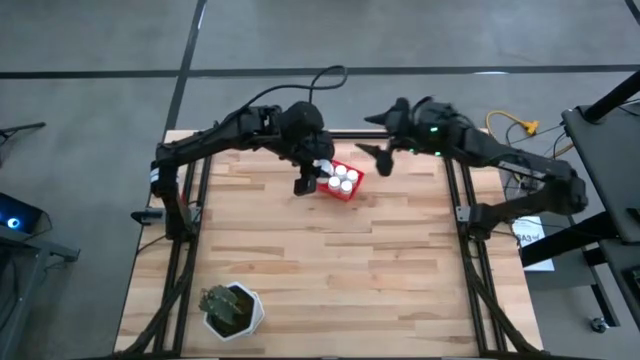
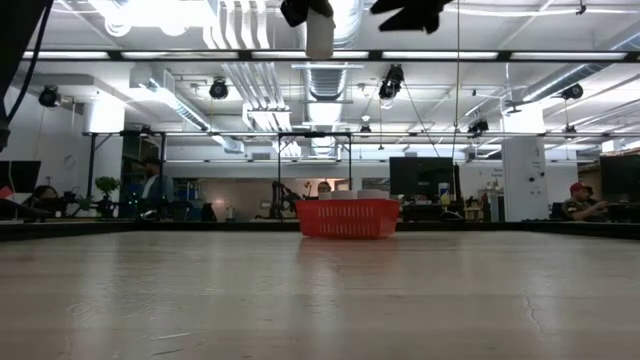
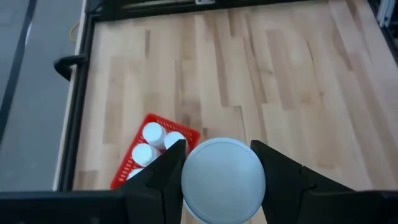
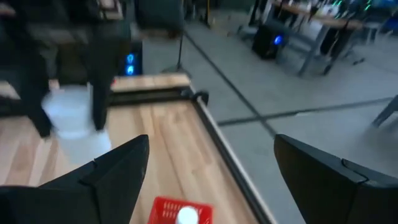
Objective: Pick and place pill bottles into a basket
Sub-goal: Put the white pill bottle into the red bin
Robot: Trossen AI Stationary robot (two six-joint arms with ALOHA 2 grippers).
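Note:
The red basket [image 1: 342, 183] stands on the table near its far edge, with several white pill bottles [image 1: 345, 180] upright in it; it also shows in the low view [image 2: 347, 217] and the left wrist view [image 3: 152, 152]. My left gripper [image 1: 309, 180] is high above the table just left of the basket, shut on one more white bottle [image 2: 319, 35]. My right gripper [image 1: 378, 156] hovers open and empty to the right of the basket and farther back, equally high [image 2: 410, 12]. My left gripper pinches the bottle's round sides [image 3: 223, 180] between its two fingers [image 3: 169, 169], one on each side. The fingers point down from above. The bottle hangs upright below them [image 2: 319, 40], lifted well clear of the table and higher than the basket's rim.
A white hexagonal pot [image 1: 233, 310] with a green plant stands at the table's near left corner. Black frame rails [image 1: 190, 220] run along the table's left and right sides. Bare wood lies between the basket and the pot.

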